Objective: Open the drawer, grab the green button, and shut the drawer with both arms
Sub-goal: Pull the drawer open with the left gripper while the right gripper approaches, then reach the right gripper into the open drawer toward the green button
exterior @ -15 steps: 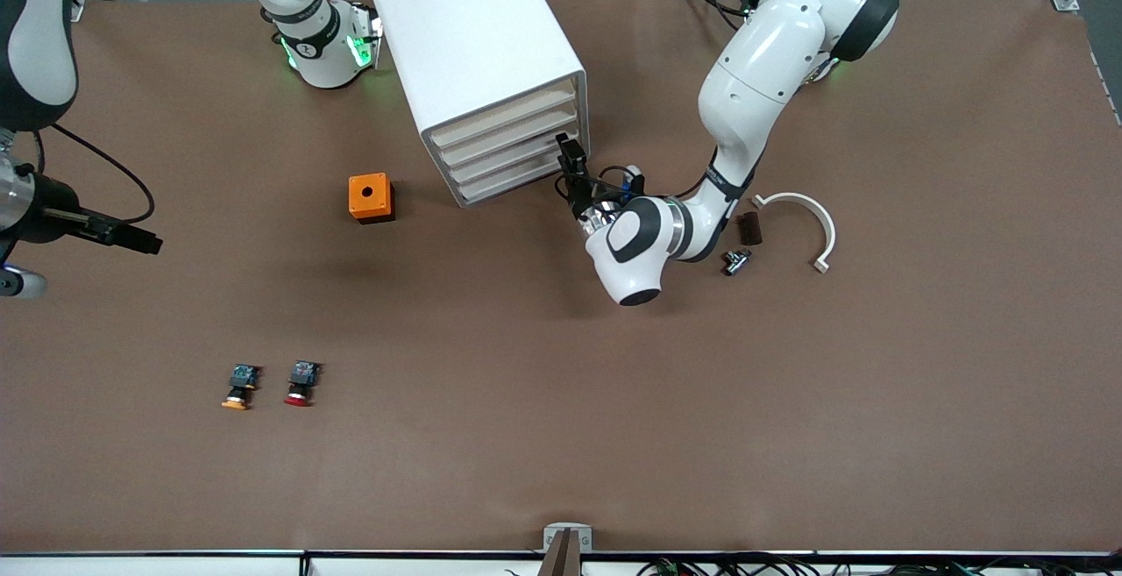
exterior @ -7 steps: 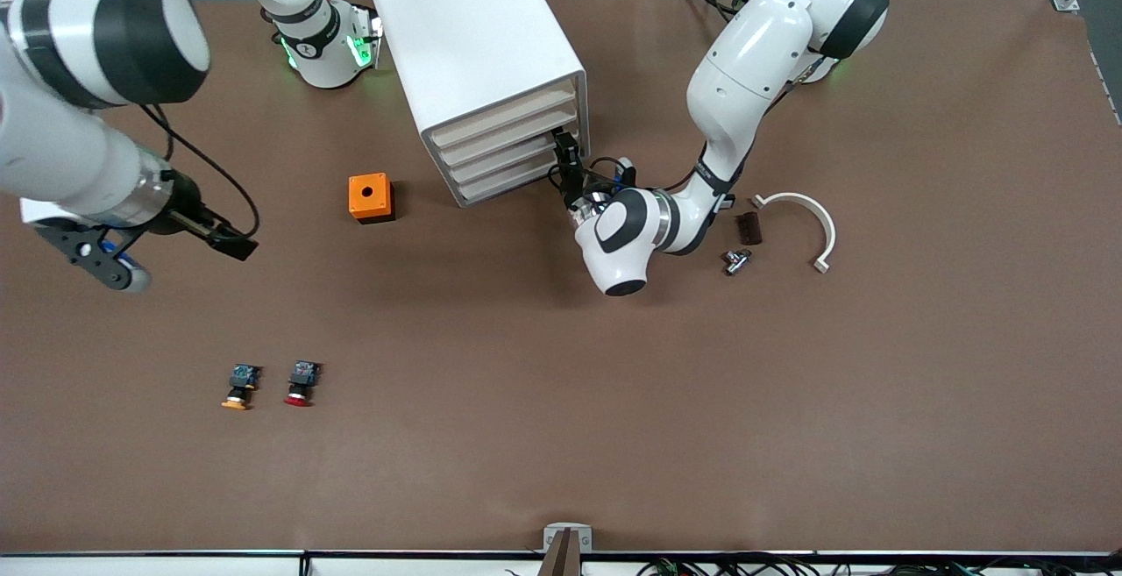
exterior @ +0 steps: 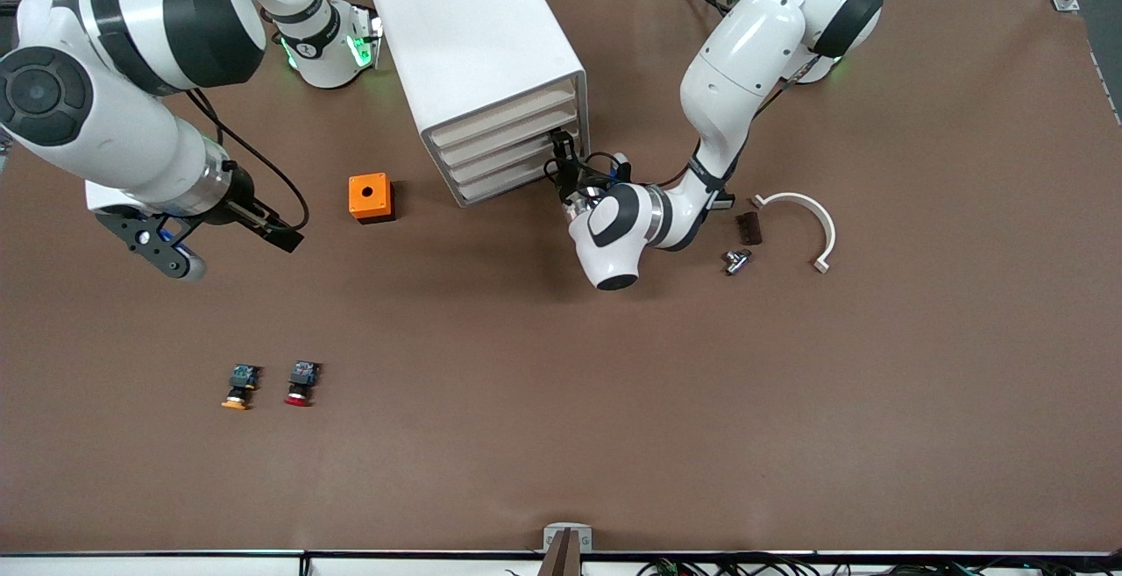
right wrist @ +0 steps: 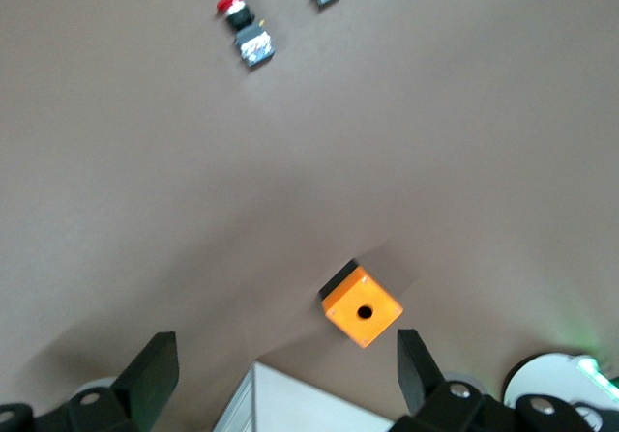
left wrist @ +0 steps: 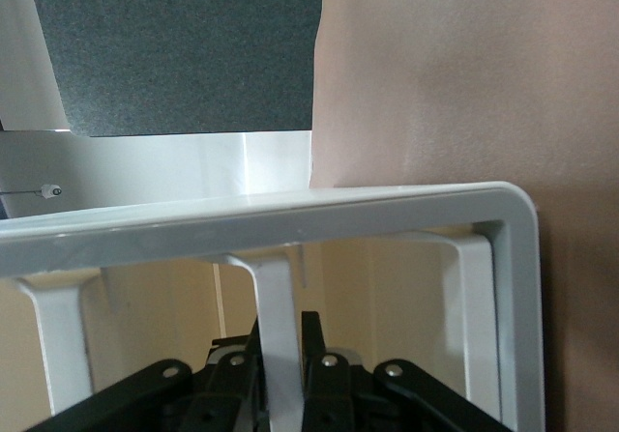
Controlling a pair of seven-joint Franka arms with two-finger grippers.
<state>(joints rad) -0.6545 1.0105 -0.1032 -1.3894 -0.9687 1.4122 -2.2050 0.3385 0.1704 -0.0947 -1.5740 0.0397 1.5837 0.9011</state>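
Note:
The white cabinet [exterior: 473,50] stands near the robots' bases, all its cream drawer fronts flush. My left gripper [exterior: 565,164] is at the drawer stack, at the corner toward the left arm's end, level with one of the lower drawers [exterior: 500,160]. In the left wrist view its black fingers [left wrist: 311,331] are pressed on either side of a white bar [left wrist: 276,287] on the drawer front. My right gripper [exterior: 285,238] hangs open in the air beside the orange cube [exterior: 370,197], with nothing between its fingers [right wrist: 155,364]. The button is out of view.
An orange-capped button [exterior: 238,386] and a red-capped one [exterior: 301,383] lie nearer the front camera, toward the right arm's end. A white curved piece [exterior: 802,216], a dark block [exterior: 748,228] and a small metal part [exterior: 736,260] lie beside the left arm.
The left gripper has moved in against the drawer fronts and closed on the white bar. The right arm has swung in from the table's end toward the orange cube.

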